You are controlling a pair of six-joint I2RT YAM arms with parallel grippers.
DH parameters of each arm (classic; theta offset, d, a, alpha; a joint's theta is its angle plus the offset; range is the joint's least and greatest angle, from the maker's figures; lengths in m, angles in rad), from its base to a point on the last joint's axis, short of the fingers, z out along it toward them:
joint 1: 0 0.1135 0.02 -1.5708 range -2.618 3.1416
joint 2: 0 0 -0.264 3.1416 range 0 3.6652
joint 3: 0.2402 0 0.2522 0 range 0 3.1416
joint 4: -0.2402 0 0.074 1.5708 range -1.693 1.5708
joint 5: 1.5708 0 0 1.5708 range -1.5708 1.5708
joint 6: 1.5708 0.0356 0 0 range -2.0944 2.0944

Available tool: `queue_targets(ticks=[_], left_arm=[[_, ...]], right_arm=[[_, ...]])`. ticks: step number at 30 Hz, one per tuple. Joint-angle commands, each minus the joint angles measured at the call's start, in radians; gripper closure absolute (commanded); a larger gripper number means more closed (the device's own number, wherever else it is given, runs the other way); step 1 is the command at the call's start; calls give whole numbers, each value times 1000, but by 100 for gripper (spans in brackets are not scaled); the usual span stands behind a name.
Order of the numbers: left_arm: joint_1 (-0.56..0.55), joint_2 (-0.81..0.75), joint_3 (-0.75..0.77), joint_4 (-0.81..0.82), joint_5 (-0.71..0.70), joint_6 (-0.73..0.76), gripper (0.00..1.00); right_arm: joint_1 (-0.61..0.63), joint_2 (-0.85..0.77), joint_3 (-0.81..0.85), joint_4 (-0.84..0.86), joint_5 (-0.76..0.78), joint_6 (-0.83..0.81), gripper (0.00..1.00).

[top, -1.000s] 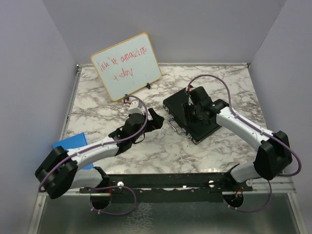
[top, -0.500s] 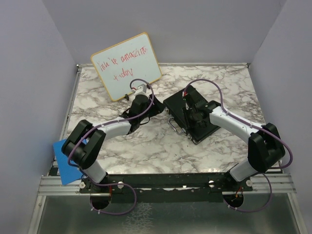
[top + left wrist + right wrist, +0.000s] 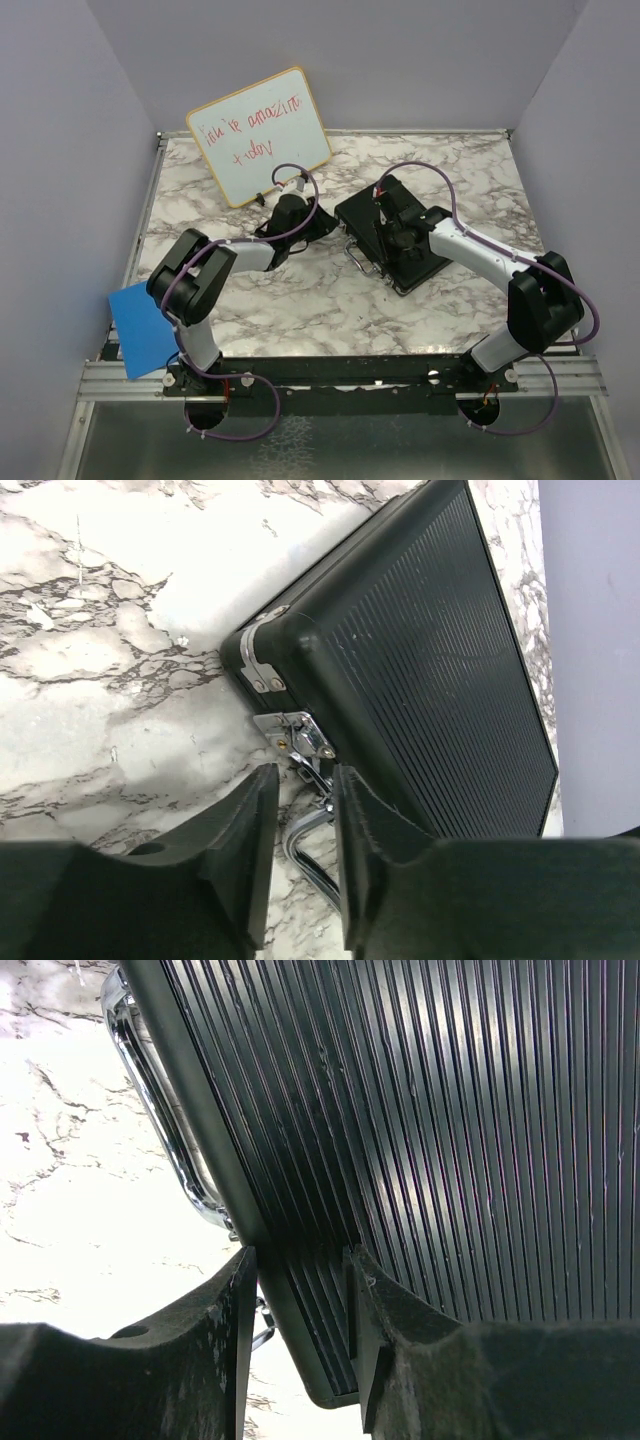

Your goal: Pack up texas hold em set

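Now, black briefcase shut flat; contents hidden

On the white-and-grey marble table, a closed black ribbed briefcase lies flat right of centre, the right gripper over its lid and the left gripper at its left corner, with a wood-framed whiteboard bearing red writing propped behind.
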Motion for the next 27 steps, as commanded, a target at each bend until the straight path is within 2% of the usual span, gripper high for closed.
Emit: queue_targets(ticks=[1, 6, 13, 20, 27], left_arm=[[13, 42, -10, 64, 59, -17, 71], [16, 35, -65, 61, 38, -53, 87], [15, 97, -45, 42, 79, -94, 96], [10, 185, 69, 1, 99, -88, 98], [5, 163, 93, 2, 69, -46, 96]], right_arm=[[2, 126, -83, -3, -11, 9, 62], [2, 134, -83, 0, -5, 15, 62], [2, 143, -74, 4, -3, 15, 63], [2, 153, -75, 8, -4, 15, 64], [1, 140, -76, 4, 14, 33, 64]])
